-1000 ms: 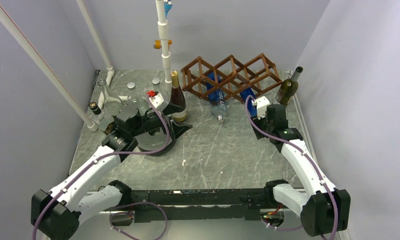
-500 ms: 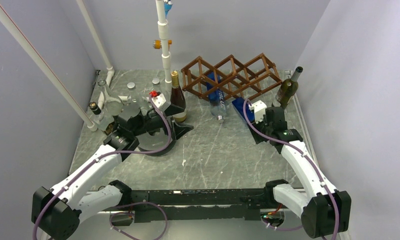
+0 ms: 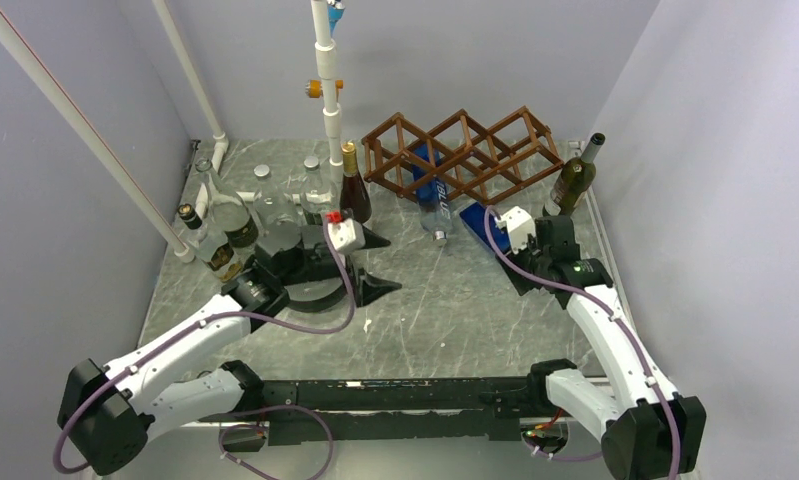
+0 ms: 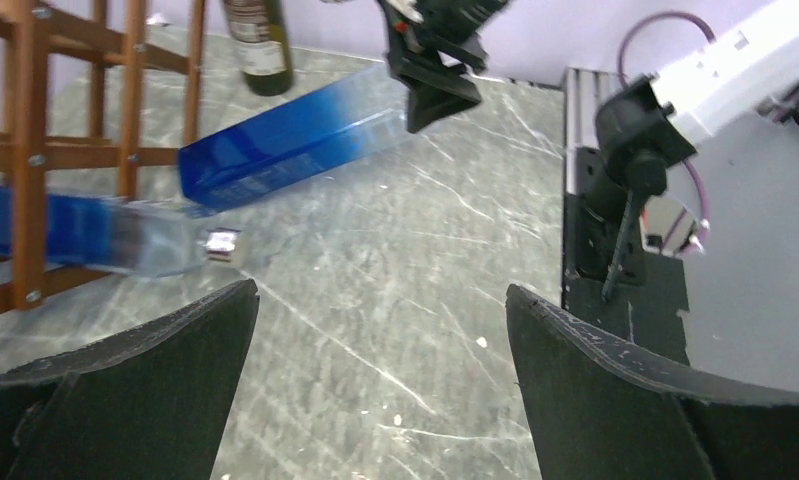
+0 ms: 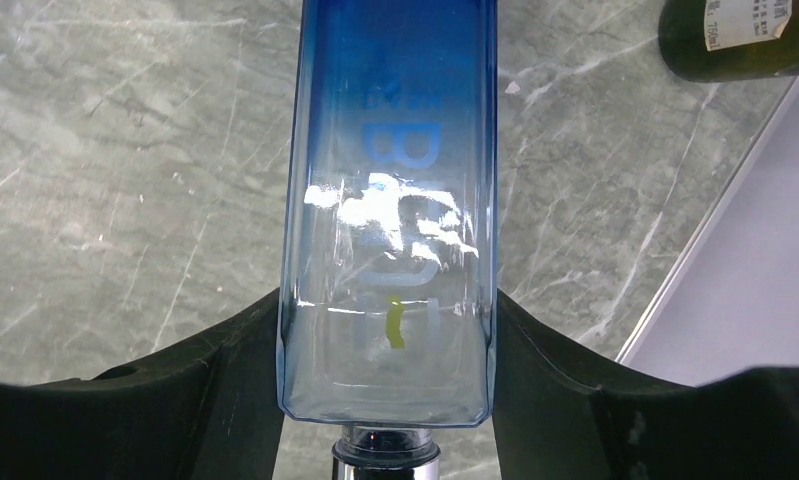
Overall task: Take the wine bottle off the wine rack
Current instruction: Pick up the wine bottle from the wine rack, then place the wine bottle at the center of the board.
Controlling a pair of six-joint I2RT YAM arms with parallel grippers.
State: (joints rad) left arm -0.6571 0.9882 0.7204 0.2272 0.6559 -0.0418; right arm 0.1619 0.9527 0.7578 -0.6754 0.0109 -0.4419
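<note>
Right fingers [image 5: 205, 390] clamp blue bottle [image 5: 390, 150]; top view hides grip.

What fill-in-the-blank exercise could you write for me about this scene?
1. The square bottle gripped by the right end effector is ____ in colour.
2. The left end effector is ____ and holds nothing.
3. The gold-capped dark bottle beside the wine rack stands ____.
Missing words: blue; open; upright.

The wine rack [image 3: 462, 150] is overlooked from above and glimpsed low from the left wrist; the blue bottle [image 5: 390, 200] just outside it, filmed closely from the right wrist, is shared by all.
</note>
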